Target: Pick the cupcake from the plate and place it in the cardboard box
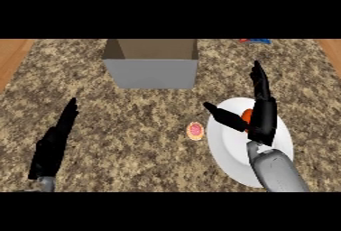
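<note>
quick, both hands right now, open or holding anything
left hand: open, holding nothing
right hand: open over the plate, around the cupcake, not gripping it

Bare counter (one small pastry) before box

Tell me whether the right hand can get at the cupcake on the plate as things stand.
Probably yes. The right hand is open over the plate, its thumb and fingers either side of the orange cupcake, with nothing between them.
</note>
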Tool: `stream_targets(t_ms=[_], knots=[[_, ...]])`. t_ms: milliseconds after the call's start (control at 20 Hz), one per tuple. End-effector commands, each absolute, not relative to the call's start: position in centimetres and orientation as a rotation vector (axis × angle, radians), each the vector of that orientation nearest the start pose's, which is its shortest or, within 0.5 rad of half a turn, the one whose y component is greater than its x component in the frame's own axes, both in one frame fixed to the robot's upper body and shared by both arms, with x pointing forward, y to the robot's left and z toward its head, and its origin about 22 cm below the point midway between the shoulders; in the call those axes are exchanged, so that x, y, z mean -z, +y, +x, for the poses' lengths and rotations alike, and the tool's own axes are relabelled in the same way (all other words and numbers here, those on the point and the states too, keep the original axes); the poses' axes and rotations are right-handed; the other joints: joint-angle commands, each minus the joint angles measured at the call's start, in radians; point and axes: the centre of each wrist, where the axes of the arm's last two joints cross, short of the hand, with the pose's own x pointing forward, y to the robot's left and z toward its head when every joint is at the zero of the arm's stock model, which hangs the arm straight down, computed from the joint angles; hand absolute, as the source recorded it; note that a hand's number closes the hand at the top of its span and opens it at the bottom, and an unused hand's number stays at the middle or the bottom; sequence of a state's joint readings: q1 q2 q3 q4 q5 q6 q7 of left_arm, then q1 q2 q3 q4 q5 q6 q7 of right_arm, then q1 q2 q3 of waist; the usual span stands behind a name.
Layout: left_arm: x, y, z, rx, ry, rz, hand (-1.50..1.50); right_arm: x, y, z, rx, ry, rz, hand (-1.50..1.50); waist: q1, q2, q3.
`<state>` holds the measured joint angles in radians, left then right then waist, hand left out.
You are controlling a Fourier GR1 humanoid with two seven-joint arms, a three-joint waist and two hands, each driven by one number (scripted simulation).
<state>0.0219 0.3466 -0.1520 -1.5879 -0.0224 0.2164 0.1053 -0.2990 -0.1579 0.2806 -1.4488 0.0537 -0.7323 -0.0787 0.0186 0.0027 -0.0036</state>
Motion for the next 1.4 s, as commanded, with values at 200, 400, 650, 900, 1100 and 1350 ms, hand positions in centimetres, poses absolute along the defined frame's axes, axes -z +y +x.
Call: stream_targets(t_ms=[200, 400, 650, 900, 1100, 1350], knots=[[-0.7, 28.7, 24.6, 0.188, -1.446, 0.386, 0.0, -2.9, -16.0, 30.2, -0.227, -1.704, -0.671, -1.5, -0.024, -0.006, -0.001], [-0.6, 27.9, 23.1, 0.192, -1.432, 0.398, 0.0, -4.2, -18.0, 30.4, -0.506, -1.527, -0.764, -1.5, -0.025, -0.018, -0.003], [-0.9, 28.3, 24.1, 0.181, -1.435, 0.397, 0.0, -6.2, -16.9, 30.0, -0.835, -1.237, -0.7, -1.5, -0.037, -0.016, -0.003], [-0.5, 27.6, 23.1, 0.21, -1.442, 0.373, 0.0, -9.0, -12.6, 28.6, -0.971, -1.037, -0.629, -1.5, -0.023, -0.012, 0.001], [-1.0, 30.7, 23.7, 0.194, -1.437, 0.368, 0.0, -11.0, -10.7, 27.5, -0.983, -0.971, -0.611, -1.5, -0.021, -0.006, 0.003], [-0.5, 28.3, 25.3, 0.192, -1.441, 0.383, 0.0, -9.8, -9.0, 27.5, -0.935, -0.921, -0.658, -1.5, -0.021, -0.004, 0.003]])
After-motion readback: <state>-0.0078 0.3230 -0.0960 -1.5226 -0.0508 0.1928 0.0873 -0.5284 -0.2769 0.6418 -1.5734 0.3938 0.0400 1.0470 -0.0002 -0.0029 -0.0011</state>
